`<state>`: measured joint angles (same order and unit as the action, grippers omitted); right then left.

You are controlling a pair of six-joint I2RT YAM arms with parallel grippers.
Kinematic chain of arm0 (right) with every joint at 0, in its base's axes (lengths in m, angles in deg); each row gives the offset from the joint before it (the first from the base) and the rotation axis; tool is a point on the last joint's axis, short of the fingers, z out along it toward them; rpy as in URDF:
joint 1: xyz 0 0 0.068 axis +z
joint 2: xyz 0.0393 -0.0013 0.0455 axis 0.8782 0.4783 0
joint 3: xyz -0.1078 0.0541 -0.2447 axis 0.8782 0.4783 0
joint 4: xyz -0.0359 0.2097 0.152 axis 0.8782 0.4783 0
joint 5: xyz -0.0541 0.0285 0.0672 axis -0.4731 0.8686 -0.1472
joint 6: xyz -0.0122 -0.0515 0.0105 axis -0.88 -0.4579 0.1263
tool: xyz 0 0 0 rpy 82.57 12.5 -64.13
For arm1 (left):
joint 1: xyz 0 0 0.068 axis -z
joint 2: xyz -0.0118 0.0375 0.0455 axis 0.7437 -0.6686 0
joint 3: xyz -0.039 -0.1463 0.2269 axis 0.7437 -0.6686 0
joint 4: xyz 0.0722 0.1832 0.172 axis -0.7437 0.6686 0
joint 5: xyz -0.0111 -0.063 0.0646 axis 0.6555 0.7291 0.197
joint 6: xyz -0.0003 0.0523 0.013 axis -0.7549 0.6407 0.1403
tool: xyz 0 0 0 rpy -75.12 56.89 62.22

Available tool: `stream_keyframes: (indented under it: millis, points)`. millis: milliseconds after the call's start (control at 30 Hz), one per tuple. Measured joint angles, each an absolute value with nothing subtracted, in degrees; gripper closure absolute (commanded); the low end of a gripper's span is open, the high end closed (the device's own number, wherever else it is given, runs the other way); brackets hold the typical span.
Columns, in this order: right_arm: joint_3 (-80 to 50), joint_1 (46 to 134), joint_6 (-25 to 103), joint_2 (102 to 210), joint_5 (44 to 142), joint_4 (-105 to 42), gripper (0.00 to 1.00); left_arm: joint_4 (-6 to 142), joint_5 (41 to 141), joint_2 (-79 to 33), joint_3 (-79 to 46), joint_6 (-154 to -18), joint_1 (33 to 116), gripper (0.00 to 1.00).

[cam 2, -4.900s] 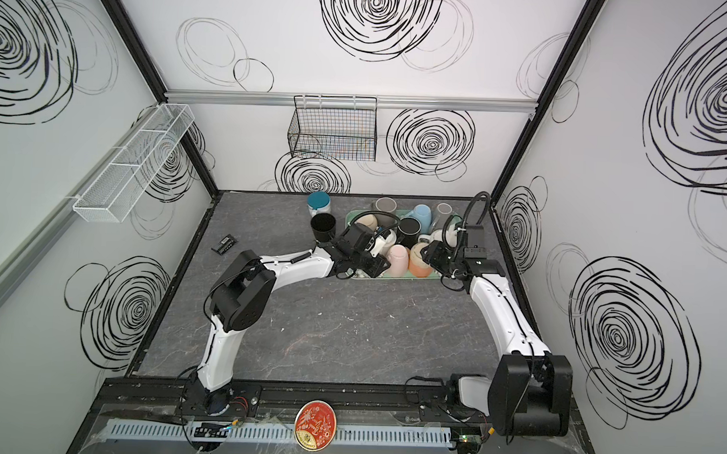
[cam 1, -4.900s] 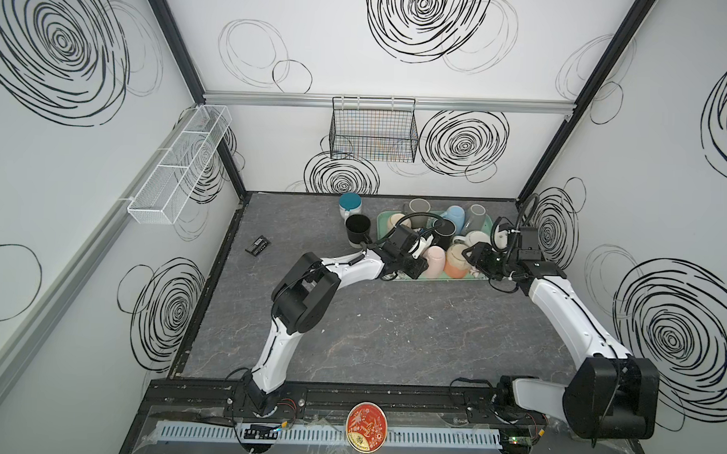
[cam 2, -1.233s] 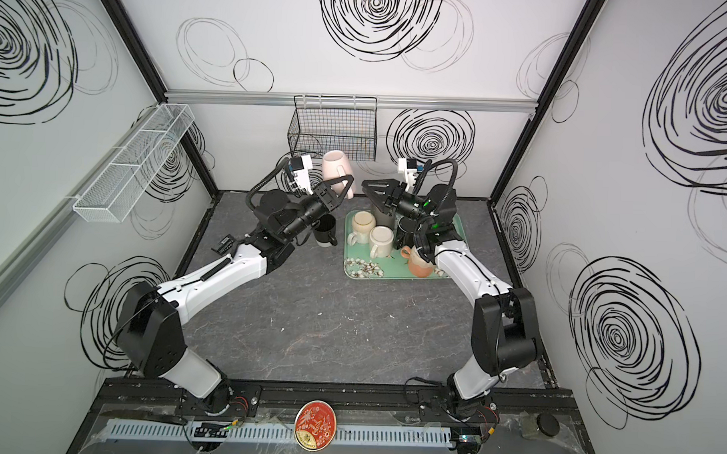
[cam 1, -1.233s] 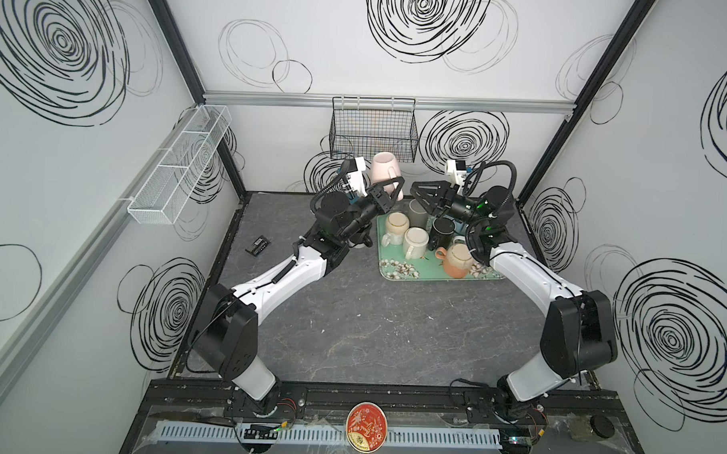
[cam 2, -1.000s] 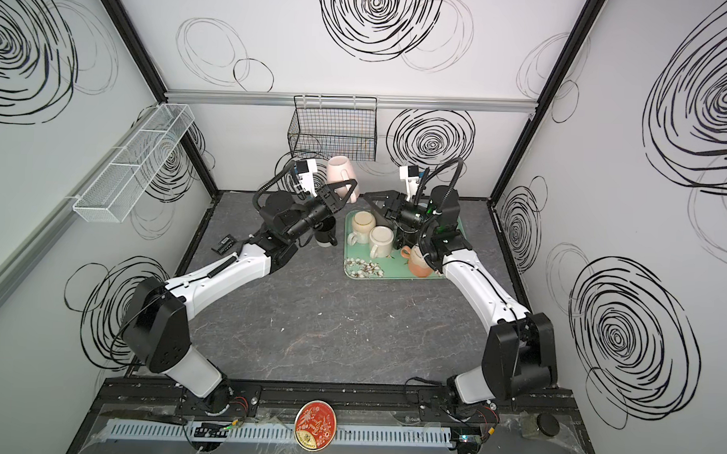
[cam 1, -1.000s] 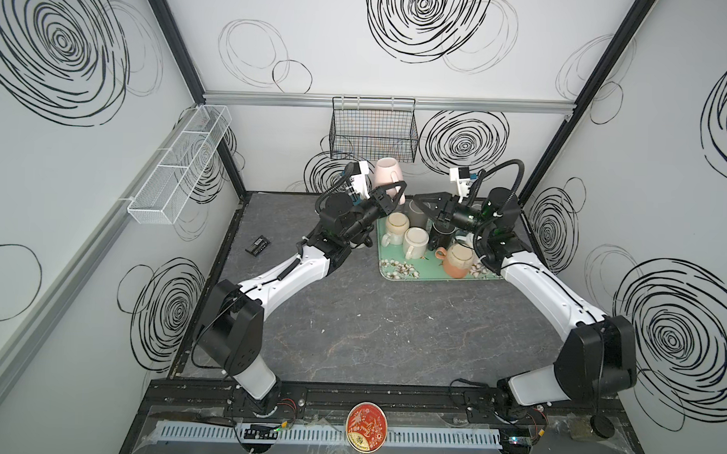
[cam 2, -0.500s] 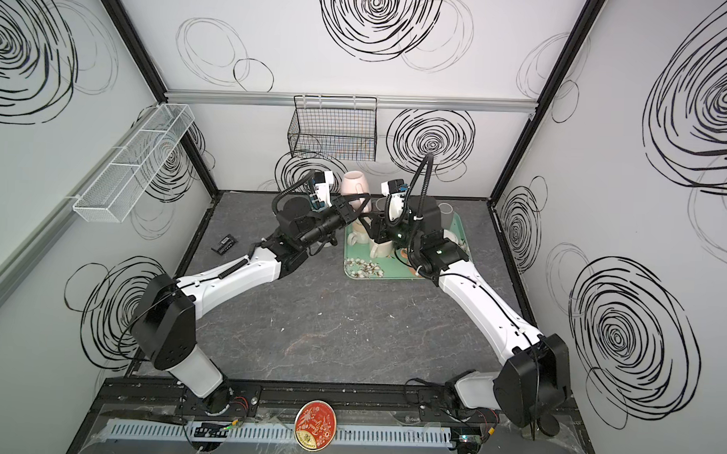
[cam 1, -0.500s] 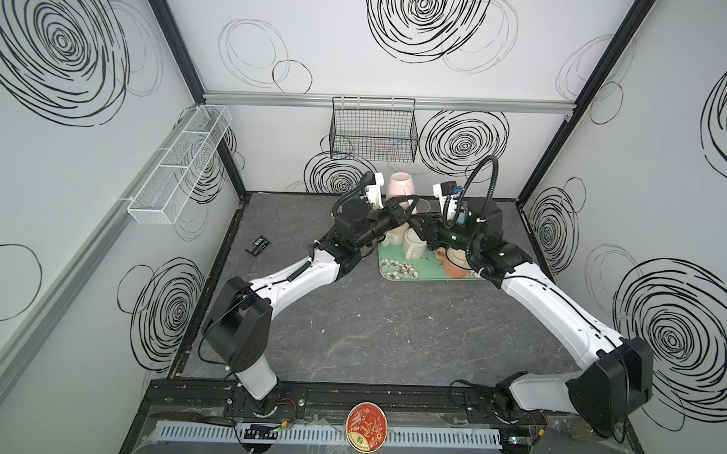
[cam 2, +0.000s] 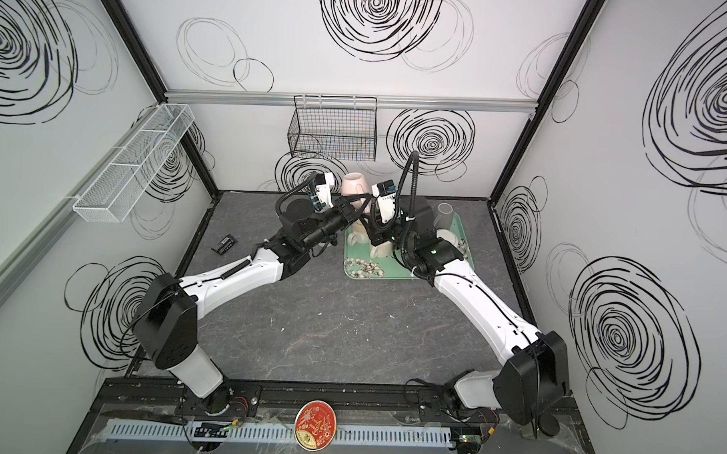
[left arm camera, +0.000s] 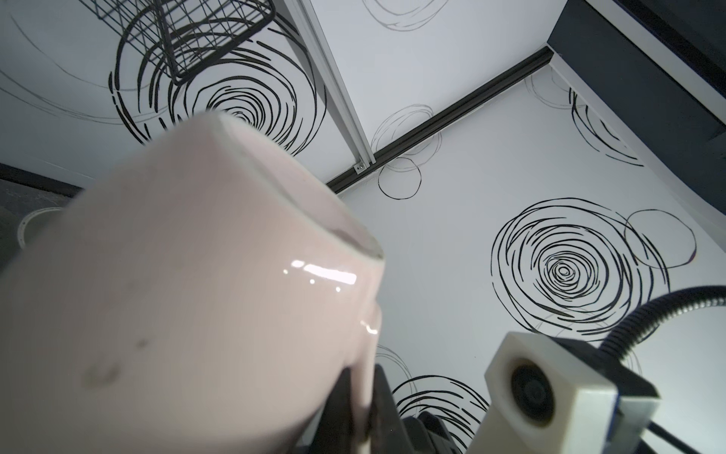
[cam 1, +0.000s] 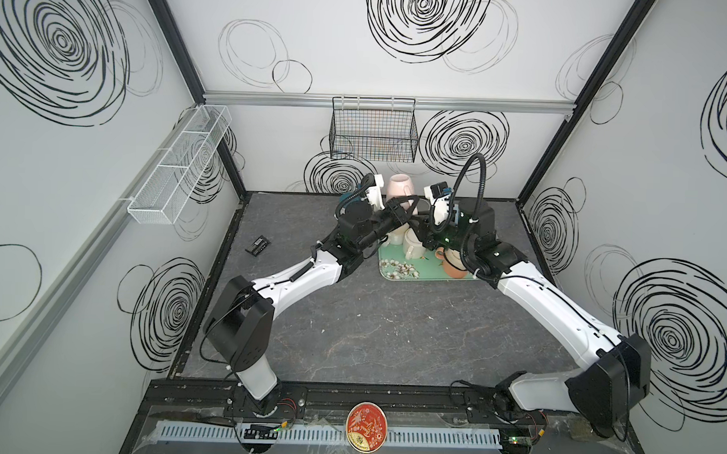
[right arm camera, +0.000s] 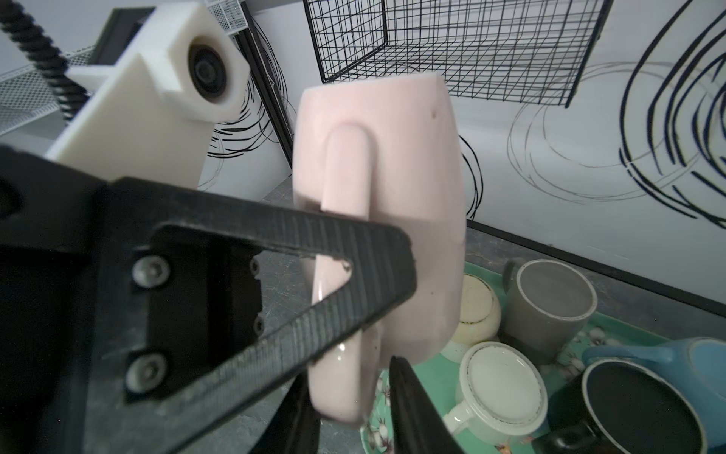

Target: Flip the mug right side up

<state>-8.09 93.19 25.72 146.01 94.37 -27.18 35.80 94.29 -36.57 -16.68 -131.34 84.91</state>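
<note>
Gleaming rounded pink ceramic mug (right arm camera: 377, 157) in ribbed black left hand (cam 1: 404, 205).

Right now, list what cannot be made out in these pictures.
Which mug end is open: blurred in left wrist view.
Small black object on the grey tabletop: too small in both top views.

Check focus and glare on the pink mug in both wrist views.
Left wrist view: the pale pink ceramic mug is soft-edged, with a glare streak near its handle; the wall swirls are sharp. Right wrist view: its handle slightly soft, the cream upside-down mug on the green floral tray sharp. Both top views: evenly lit.
</note>
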Motion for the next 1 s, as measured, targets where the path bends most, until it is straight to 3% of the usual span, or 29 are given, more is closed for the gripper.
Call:
stream_keyframes:
  millis: [433, 500, 733, 933, 1000]
  points:
    - [-6.15, 94.90, 17.81, 146.18, 87.81, -28.66, 0.55, 40.81, 94.79, -36.20, -16.61, -135.10, 84.99, 1.00]
    - [-5.38, 95.10, 17.24, 146.18, 87.35, -28.88, 0.61, 42.69, 94.83, -36.09, -16.61, -135.49, 84.99, 1.00]
    - [-3.50, 96.17, 16.23, 146.12, 87.88, -30.00, 0.98, 45.53, 94.26, -34.80, -18.03, -136.72, 84.99, 1.00]
    - [-1.38, 96.19, 14.13, 145.31, 88.69, -30.57, 1.00, 47.15, 94.92, -33.94, -19.26, -137.00, 85.02, 1.00]
    - [-0.81, 96.17, 12.84, 144.79, 89.19, -30.61, 1.00, 47.78, 95.66, -33.73, -19.26, -137.00, 85.02, 0.91]
